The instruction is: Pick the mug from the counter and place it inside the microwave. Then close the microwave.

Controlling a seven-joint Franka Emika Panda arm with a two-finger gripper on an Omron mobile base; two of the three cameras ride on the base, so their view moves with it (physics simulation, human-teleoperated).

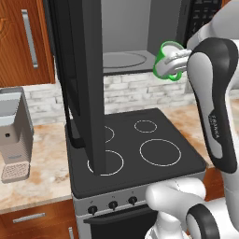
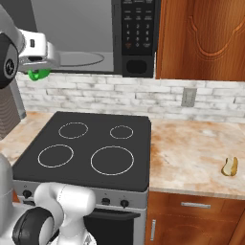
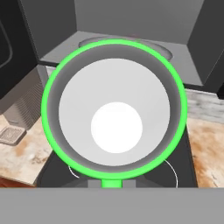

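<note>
The bright green mug (image 1: pixel 165 61) hangs in the air in front of the open microwave (image 1: pixel 133 28), level with its floor and just right of the round turntable (image 1: pixel 123 59). My gripper (image 1: pixel 174 62) is shut on the mug's near side. In the hand view I look straight down into the mug (image 3: pixel 116 127), with its green rim and pale inside, and the microwave's grey cavity (image 3: pixel 131 19) lies just beyond it. From the right base view, a bit of the mug (image 2: pixel 38 74) shows under the white hand. The microwave door (image 1: pixel 84 84) stands wide open to the left.
A black stovetop (image 1: pixel 135 149) lies directly under the mug. The beige counter (image 2: pixel 191 143) runs to both sides of it. A grey coffee machine (image 1: pixel 14 130) stands on the left. A small brown-and-yellow food item (image 2: pixel 230 166) lies at the far right.
</note>
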